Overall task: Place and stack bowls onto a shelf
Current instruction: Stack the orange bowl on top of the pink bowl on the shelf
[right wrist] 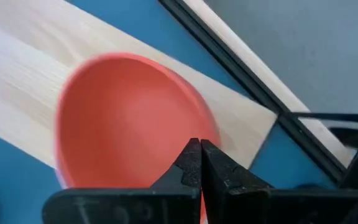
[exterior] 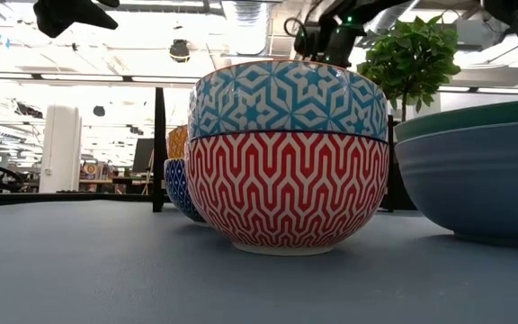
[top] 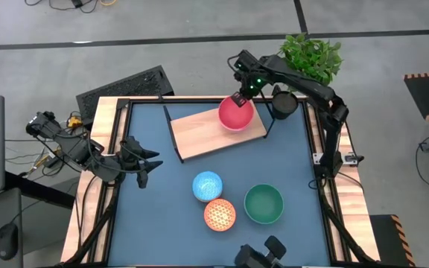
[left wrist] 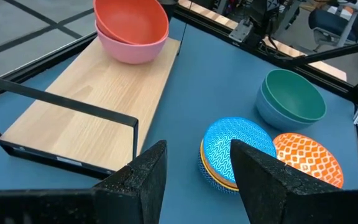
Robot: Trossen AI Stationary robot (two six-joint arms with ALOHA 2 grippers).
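Black fingers of the right gripper (right wrist: pixel 199 163) are pressing together over the rim of the red bowl (top: pixel 236 113), which is nesting in a pink bowl (left wrist: pixel 131 50) at the shelf (top: pixel 199 132) end. Releasing should wait until it sits level. The left gripper (left wrist: pixel 194 171), fingers apart, is waiting beside the shelf's other end.

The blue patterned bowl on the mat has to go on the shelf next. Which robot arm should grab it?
Probably the left. The left gripper is open and hangs over the mat beside the blue patterned bowl, which lies straight ahead in its wrist view. The right gripper is shut at the red bowl on the shelf.
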